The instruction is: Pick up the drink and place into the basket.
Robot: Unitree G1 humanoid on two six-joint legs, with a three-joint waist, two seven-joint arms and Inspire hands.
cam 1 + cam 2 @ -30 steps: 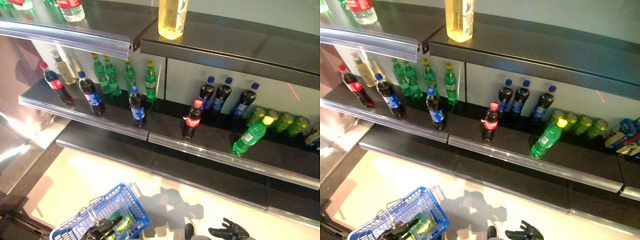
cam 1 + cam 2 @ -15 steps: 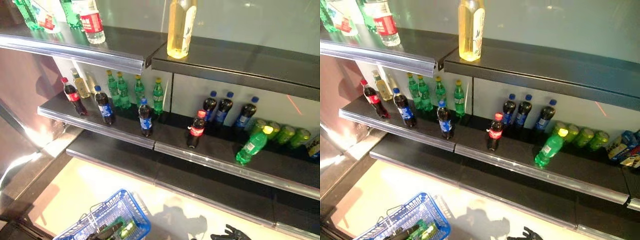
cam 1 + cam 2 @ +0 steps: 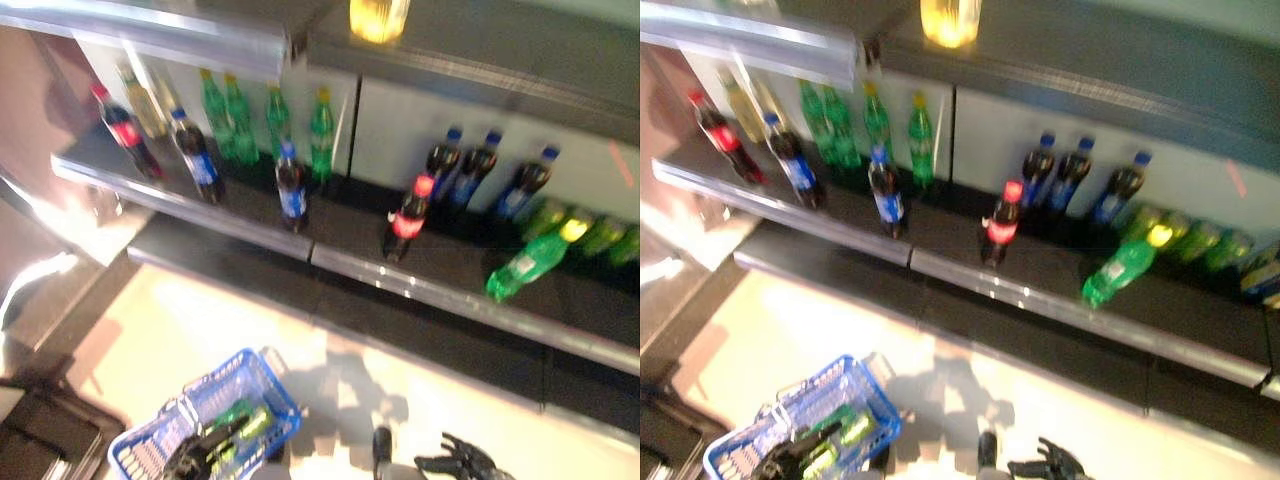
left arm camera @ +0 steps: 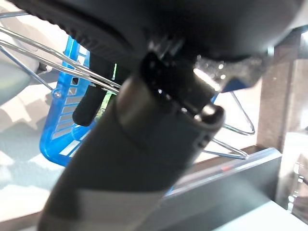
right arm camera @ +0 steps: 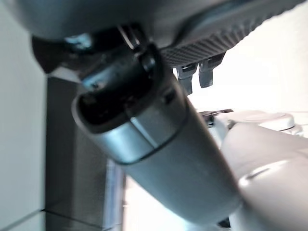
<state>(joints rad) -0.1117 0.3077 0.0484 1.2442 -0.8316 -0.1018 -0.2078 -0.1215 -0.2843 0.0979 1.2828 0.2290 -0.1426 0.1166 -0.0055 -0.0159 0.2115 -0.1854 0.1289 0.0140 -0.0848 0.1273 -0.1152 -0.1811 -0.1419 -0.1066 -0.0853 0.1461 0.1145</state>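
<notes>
Drinks stand on the middle shelf (image 3: 420, 290): a red-capped cola bottle (image 3: 405, 219) near its front edge, a blue-labelled cola bottle (image 3: 291, 189) to its left, and a green bottle (image 3: 527, 264) standing upright to the right. The blue basket (image 3: 252, 375) hangs at the lower left with a green drink (image 3: 243, 424) inside. My left hand (image 3: 203, 456) is curled round its wire handle (image 4: 43, 53). My right hand (image 3: 456, 465) hangs low near the bottom edge, fingers spread, holding nothing, well below the shelf.
More cola bottles (image 3: 478, 178) and green cans (image 3: 600, 235) line the back of the shelf at the right. Green bottles (image 3: 270, 122) and dark bottles (image 3: 195, 160) stand at the left. A yellow bottle (image 3: 378, 17) sits on the upper shelf. A lower shelf edge (image 3: 230, 275) juts out over the pale floor.
The whole picture has shifted upward and blurred, so the camera moved. The basket shows more fully. Both hands keep their poses.
</notes>
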